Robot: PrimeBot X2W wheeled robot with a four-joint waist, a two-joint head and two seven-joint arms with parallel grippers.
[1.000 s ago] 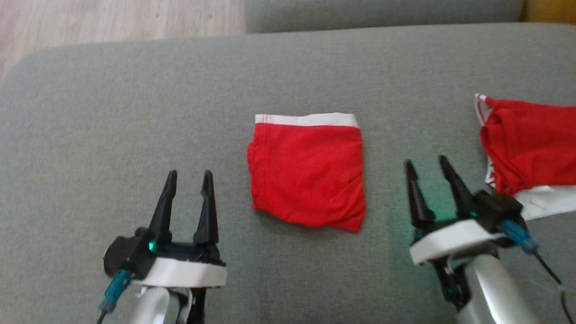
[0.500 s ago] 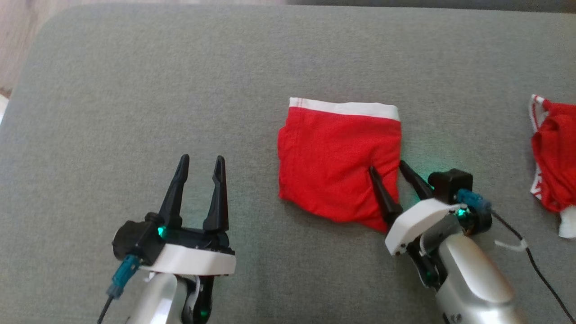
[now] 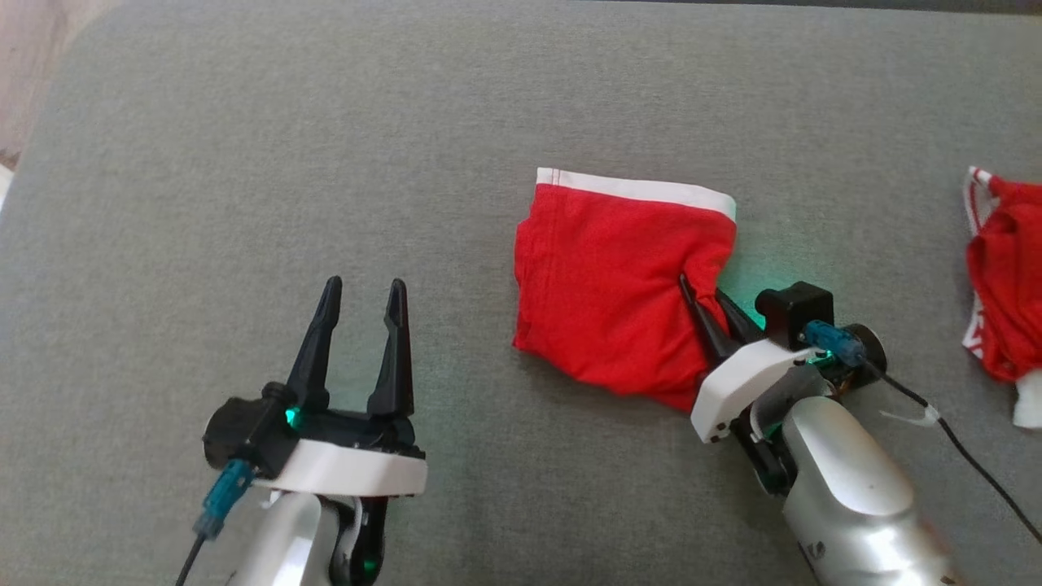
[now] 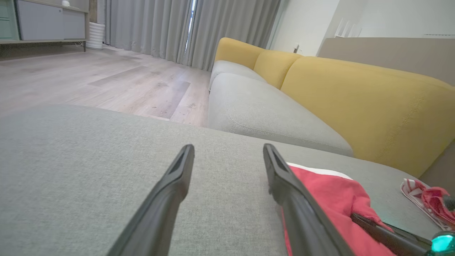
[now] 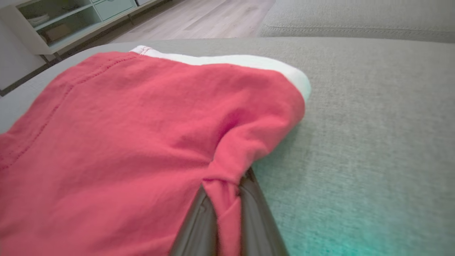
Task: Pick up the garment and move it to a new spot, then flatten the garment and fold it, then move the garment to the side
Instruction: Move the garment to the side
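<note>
A folded red garment [image 3: 606,285] lies on a grey cushion [image 3: 244,163], a little right of its middle and well in from every edge, with the white waistband [image 3: 639,189] along its far side. The right gripper [image 3: 702,290] has reached in from the near right. It is pressed together on a pleat of cloth at the garment's right edge, and the fabric bunches towards its fingers [image 5: 197,227]. The rest of the garment spreads left and away from that pinch. The waistband runs across the cushion from left to right, so a sideways carry would probably trail the cloth behind the gripped edge. The left gripper [image 3: 365,282] rests well apart to the left, nearer the cushion's front edge, its fingers spread and holding nothing. That leaves the right arm plainly better placed for moving the garment aside. A second red garment [image 3: 1005,293], with white trim, sits crumpled near the cushion's right edge. No brand name or lettering can be read on either piece.
</note>
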